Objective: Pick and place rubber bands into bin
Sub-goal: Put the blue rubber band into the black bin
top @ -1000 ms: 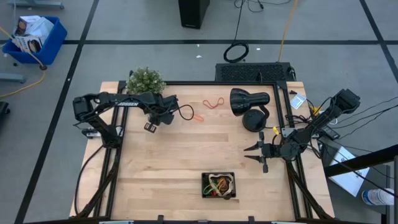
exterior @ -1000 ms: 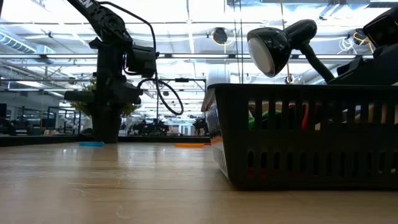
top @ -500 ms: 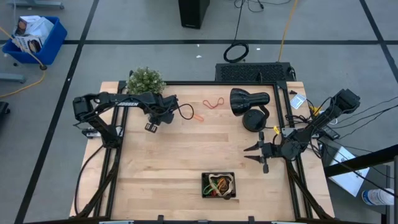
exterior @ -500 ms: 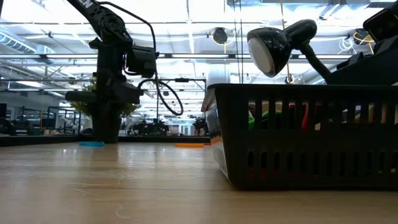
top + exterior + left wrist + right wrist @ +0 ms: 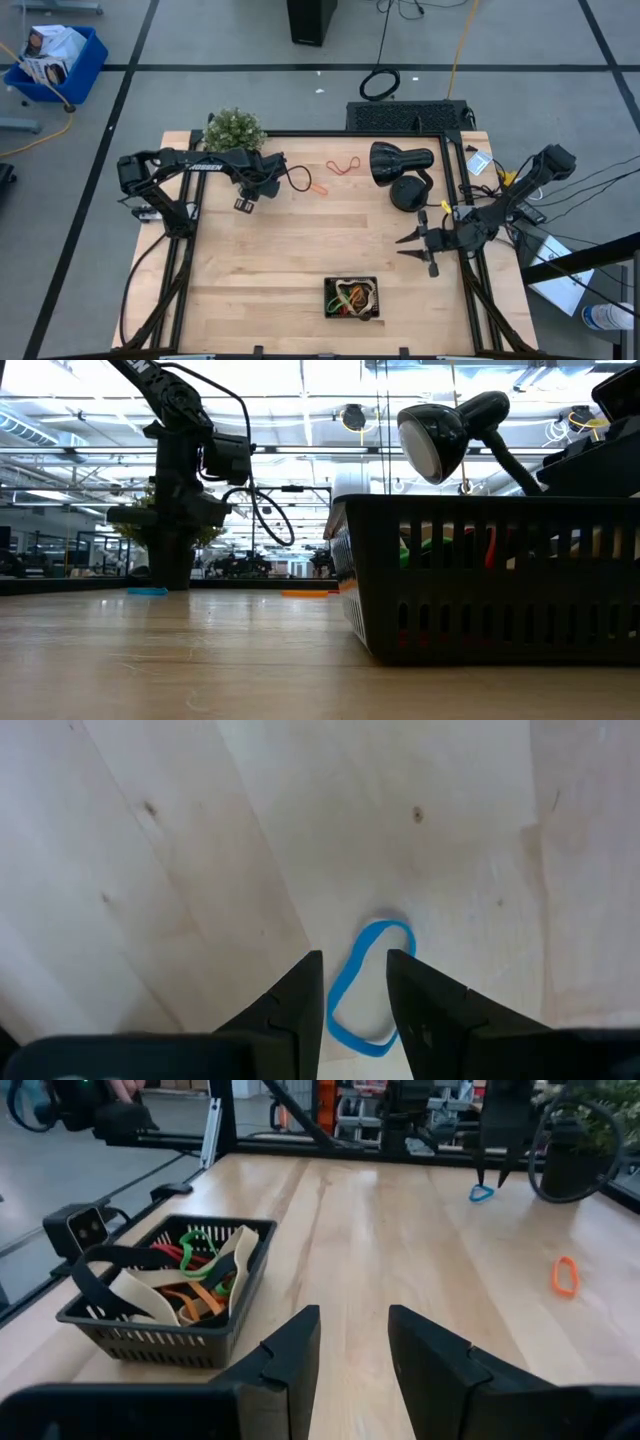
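Note:
A blue rubber band (image 5: 345, 982) lies flat on the wooden table under my left gripper (image 5: 354, 955), which points down and is open, one finger on each side of the band and above it. In the high view my left gripper (image 5: 243, 204) is at the far left. An orange rubber band (image 5: 318, 187) and a red one (image 5: 345, 166) lie loose to its right. The bin (image 5: 328, 296), a small black slatted basket at the near middle, holds several coloured bands. My right gripper (image 5: 402, 247) hangs open and level near the right edge, holding nothing.
A black desk lamp (image 5: 400, 165) stands at the far right and a small potted plant (image 5: 235, 130) at the far left corner. A black cable loops off my left wrist (image 5: 292, 180). Bare wood lies between the loose bands and the bin.
My right arm has drawn back a little toward the table's right edge, and its gripper stays open. The bands and the bin lie as before.

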